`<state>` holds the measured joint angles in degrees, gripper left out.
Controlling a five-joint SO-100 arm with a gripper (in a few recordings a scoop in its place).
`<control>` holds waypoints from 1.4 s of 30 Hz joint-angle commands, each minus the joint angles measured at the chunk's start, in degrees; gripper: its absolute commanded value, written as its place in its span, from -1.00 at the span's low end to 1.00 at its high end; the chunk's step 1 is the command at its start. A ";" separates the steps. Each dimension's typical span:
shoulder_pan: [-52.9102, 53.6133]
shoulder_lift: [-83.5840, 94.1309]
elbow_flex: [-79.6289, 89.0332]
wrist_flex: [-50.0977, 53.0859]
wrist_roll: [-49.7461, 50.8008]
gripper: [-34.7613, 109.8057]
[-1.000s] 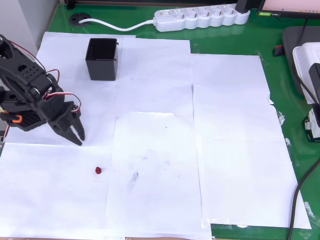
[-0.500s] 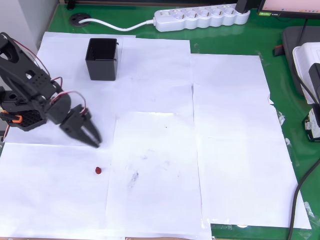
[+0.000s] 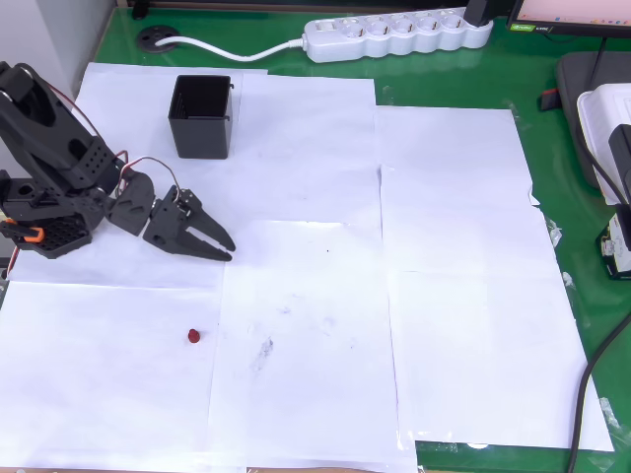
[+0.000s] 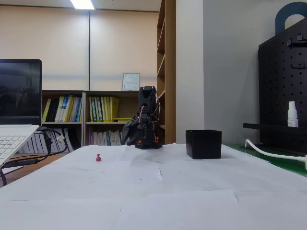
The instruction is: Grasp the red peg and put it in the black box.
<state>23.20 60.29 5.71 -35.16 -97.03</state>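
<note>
Jaws (image 3: pixel 225 246) now farther right (over white paper sheets (image 3: pixel 444 296)).

Bright, even ceiling light (image 4: pixel 82 4); both views sharp, white paper (image 3: pixel 454 296) faintly glossy.

Overhead view, landmark the box (image 3: pixel 202 116) on paper sheets (image 3: pixel 449 296), power strip (image 3: pixel 394 34) to its upper right, gripper (image 3: pixel 219 241) just below it, peg (image 3: pixel 194 336) farther below.

White paper sheets (image 3: pixel 315 296) cover most of the green table (image 3: pixel 552 148). A white power strip (image 3: pixel 399 34) lies along its far edge; a laptop (image 4: pixel 14 124) and bookshelves (image 4: pixel 91 120) show in the fixed view.
</note>
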 commanded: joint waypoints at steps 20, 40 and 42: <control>19.78 10.20 0.97 -21.36 5.10 -0.52; 21.53 16.70 0.70 -23.73 4.92 -0.05; 21.45 16.96 0.70 -23.47 5.10 -0.02</control>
<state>43.86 76.11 5.71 -58.10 -91.05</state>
